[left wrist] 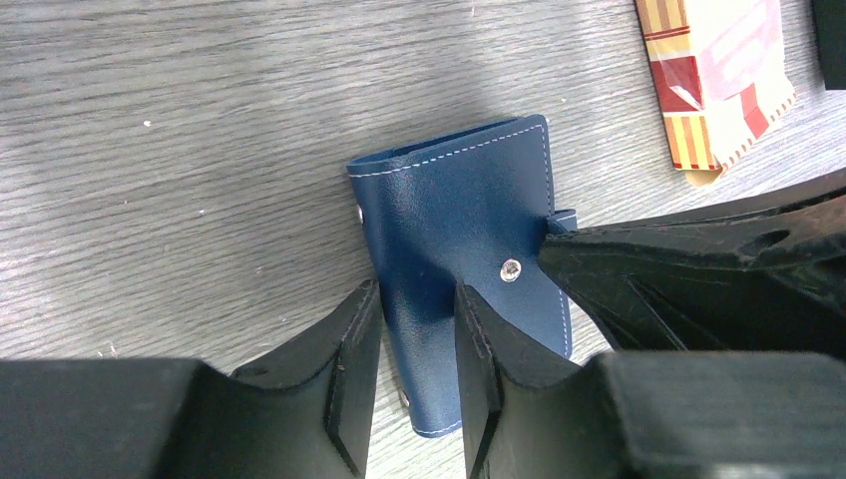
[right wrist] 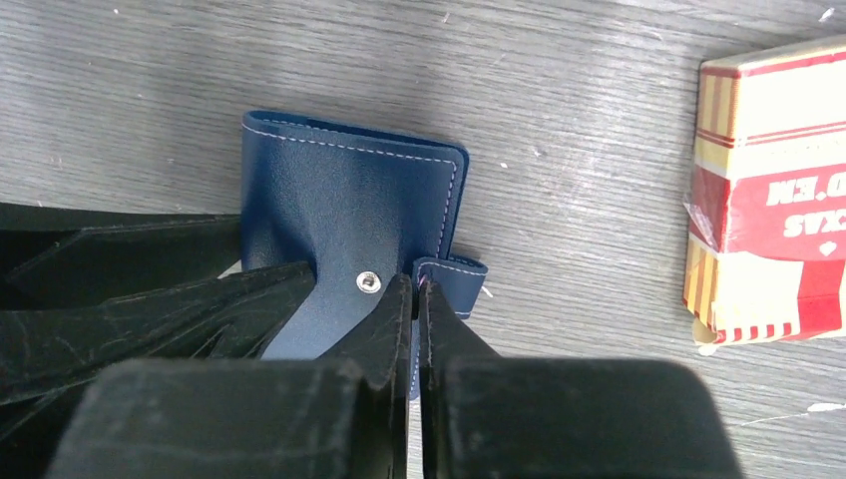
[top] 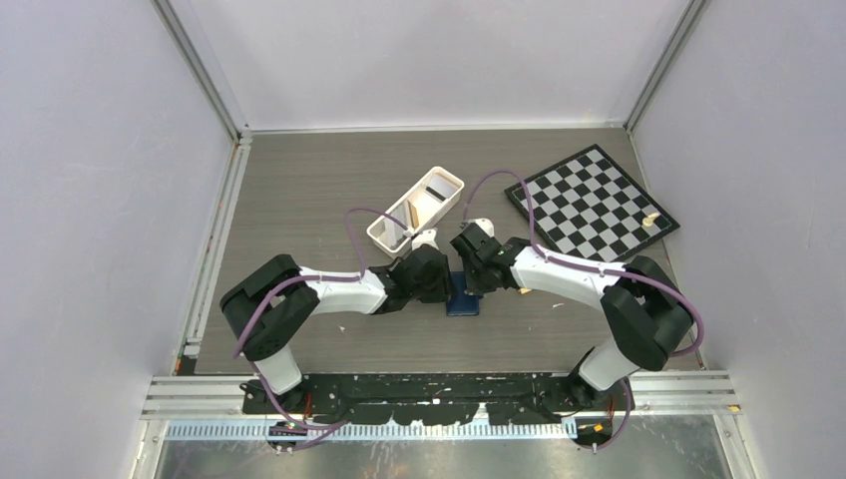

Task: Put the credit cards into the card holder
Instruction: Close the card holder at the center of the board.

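Observation:
The card holder (left wrist: 454,215) is a shut navy-blue case lying flat on the table, and it also shows as the card holder (top: 464,299) between the two arms. My left gripper (left wrist: 419,299) stands over its left edge with the jaws apart. One fingertip sits at the spine edge and the other presses on the cover. My right gripper (right wrist: 417,284) is shut on the holder's small clasp strap (right wrist: 454,274), beside the metal snap. Credit cards, one tan (top: 411,213) and one dark (top: 436,196), stand in the white tray.
The long white tray (top: 454,190) lies behind the grippers. A chessboard (top: 594,205) with a small piece on it fills the back right. A red-orange banded pack (right wrist: 768,190) lies just right of the holder, the same pack (left wrist: 718,80) showing in the left wrist view.

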Robot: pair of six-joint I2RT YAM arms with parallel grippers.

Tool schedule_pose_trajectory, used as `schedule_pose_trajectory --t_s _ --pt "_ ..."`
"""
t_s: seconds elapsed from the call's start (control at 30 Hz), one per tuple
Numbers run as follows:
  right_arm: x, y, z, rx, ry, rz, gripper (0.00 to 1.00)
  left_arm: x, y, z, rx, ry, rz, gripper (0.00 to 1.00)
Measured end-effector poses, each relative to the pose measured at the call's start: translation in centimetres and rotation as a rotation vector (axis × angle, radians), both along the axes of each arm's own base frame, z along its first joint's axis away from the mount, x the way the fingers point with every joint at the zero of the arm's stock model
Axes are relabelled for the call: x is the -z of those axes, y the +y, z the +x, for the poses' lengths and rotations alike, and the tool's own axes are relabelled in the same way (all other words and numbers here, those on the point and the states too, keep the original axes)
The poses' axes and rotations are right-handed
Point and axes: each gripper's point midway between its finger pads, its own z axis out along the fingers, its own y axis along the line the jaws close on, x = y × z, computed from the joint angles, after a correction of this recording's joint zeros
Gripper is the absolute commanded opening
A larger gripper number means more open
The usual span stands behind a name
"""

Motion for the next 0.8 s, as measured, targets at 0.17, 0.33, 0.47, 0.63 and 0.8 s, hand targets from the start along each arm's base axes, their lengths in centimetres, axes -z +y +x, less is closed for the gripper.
schedule_pose_trajectory --t_s 0.17,0.33,0.47,0.63,0.8 --pt "0.0 -0.1 0.0 0.003 -0.001 -0.005 0.01 0.0 0.0 0.0 0.001 0.000 0.000 0.33" --pt "-0.6 0.2 -0.1 -0.004 -0.007 0.022 0.01 0.0 -0.1 0.0 0.002 0.000 -0.003 0.33" --pt "-1.7 0.9 -0.1 -0.025 -0.019 0.071 0.00 0.0 -0.2 0.0 0.004 -0.001 -0.008 0.33" --pt "-1.5 1.1 -0.3 -0.044 0.005 0.085 0.00 0.0 -0.3 0.0 0.005 -0.001 -0.009 0.33" --pt "-0.8 1.4 -0.6 -0.055 0.028 0.088 0.01 0.0 -0.3 0.0 0.005 -0.001 -0.009 0.33"
